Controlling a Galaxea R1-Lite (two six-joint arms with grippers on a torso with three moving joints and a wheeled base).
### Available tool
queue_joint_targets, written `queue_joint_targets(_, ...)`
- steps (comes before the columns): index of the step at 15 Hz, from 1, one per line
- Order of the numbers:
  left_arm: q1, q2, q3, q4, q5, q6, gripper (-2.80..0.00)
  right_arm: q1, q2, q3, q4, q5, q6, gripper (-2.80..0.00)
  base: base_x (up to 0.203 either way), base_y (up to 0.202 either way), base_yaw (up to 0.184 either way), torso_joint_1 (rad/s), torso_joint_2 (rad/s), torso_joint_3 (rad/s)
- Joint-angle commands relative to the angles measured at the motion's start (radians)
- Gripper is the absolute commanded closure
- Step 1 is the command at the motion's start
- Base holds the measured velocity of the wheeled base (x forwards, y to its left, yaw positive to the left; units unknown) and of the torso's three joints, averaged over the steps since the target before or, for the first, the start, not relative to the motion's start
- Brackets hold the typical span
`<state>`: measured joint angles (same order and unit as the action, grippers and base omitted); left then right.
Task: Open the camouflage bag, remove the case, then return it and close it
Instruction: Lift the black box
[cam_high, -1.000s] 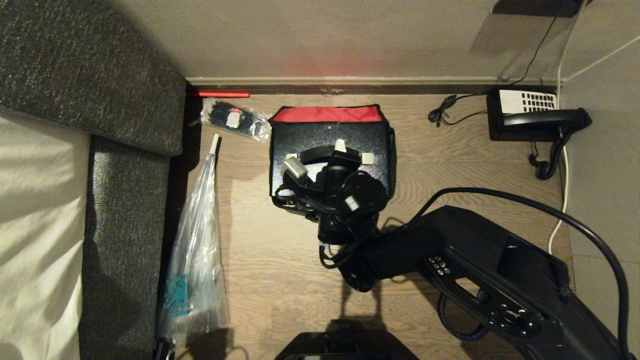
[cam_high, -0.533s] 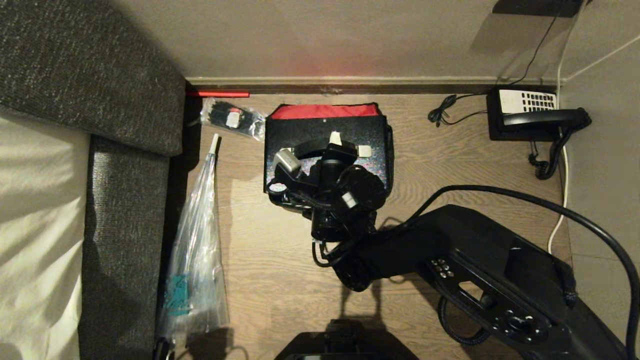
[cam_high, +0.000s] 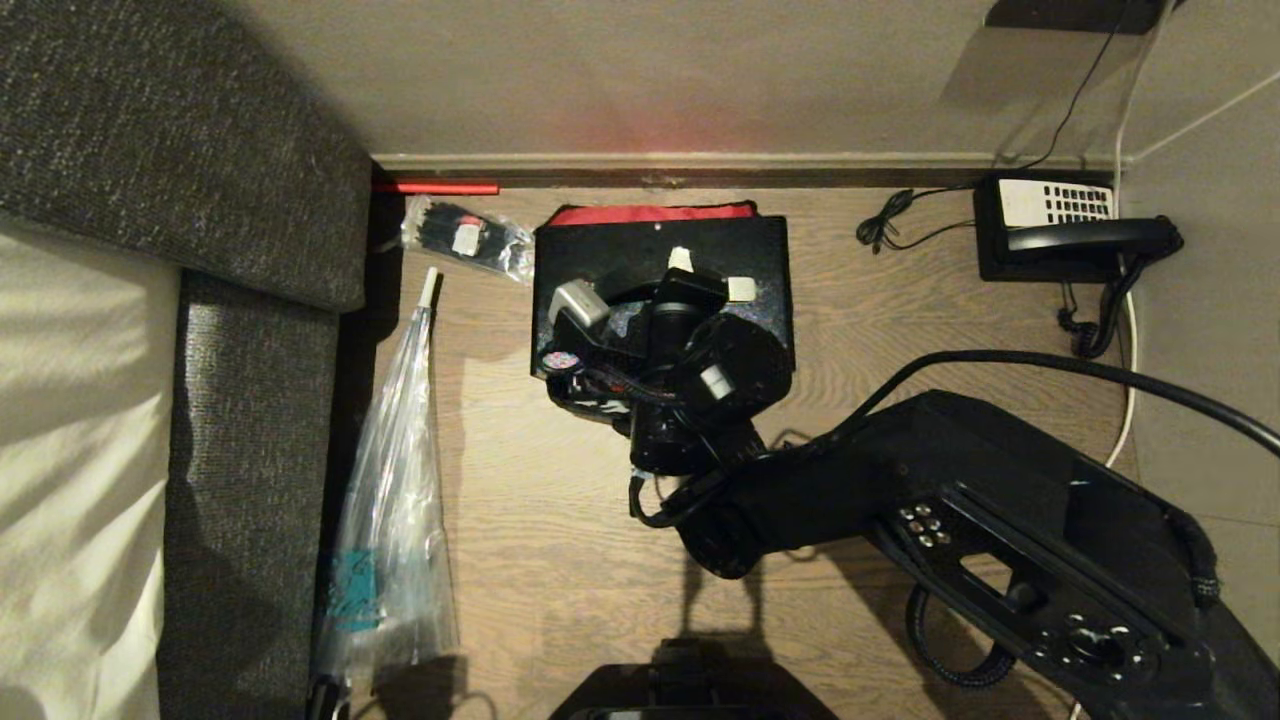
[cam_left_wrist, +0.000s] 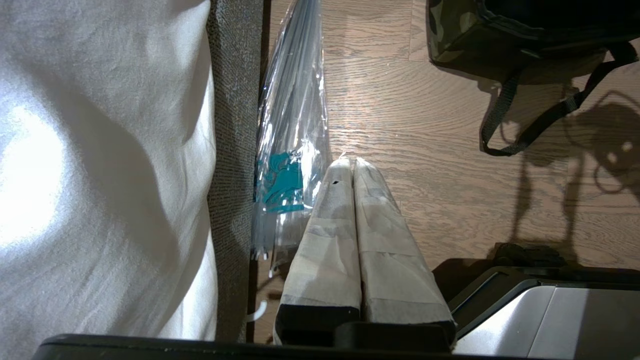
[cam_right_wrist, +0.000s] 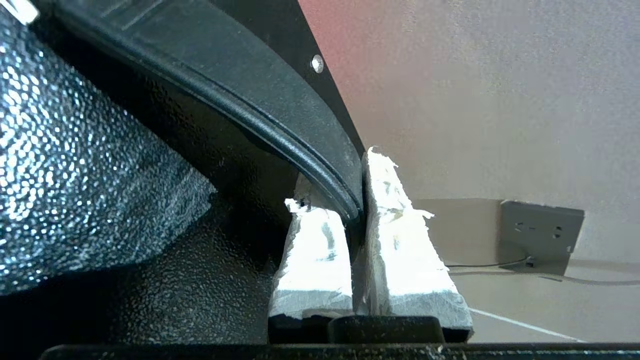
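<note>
Head view: the right gripper holds the case by its handle, above the bag. Left wrist view: the left gripper is closed, empty. Right wrist view: jaws pinch the handle; the case seems stiff and heavy, so the handle's middle suits best.

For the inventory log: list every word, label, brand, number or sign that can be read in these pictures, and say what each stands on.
No text can be read anywhere.
Telephone: its white keypad panel carries marks too small to read.
Clear plastic bag: a teal print, shape only, no legible letters.
Packet of black ties: a white and red label, too small to read.
Case and its handle: no lettering shows.
</note>
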<state>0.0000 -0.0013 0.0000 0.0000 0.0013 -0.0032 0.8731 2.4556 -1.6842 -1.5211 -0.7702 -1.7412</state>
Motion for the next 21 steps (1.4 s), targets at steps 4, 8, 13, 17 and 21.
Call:
queue_joint_targets(4,0.000,0.001,0.000,0.000,0.000,0.000,0.00,0.006,-0.070,0.035,-0.009,-0.001,-0.018,0.00,0.000,0.000,0.000,0.000,0.00,0.000)
queue_joint_targets(8,0.000,0.001,0.001,0.000,0.000,0.000,0.00,0.017,-0.108,0.055,-0.009,-0.006,-0.015,0.00,0.000,0.000,0.000,0.000,0.00,0.000)
queue_joint_targets(13,0.000,0.001,0.002,0.000,0.000,0.000,0.00,0.040,-0.137,0.058,-0.009,-0.012,-0.017,0.00,0.000,0.000,0.000,0.000,0.00,0.000)
queue_joint_targets(17,0.000,0.001,0.001,0.000,0.000,0.000,0.00,0.037,-0.167,0.098,-0.009,-0.011,-0.023,0.00,0.000,0.000,0.000,0.000,0.00,0.000)
queue_joint_targets(21,0.000,0.001,0.000,0.000,0.000,0.000,0.00,0.004,-0.204,0.154,-0.009,-0.011,-0.043,0.00,0.000,0.000,0.000,0.000,0.00,0.000)
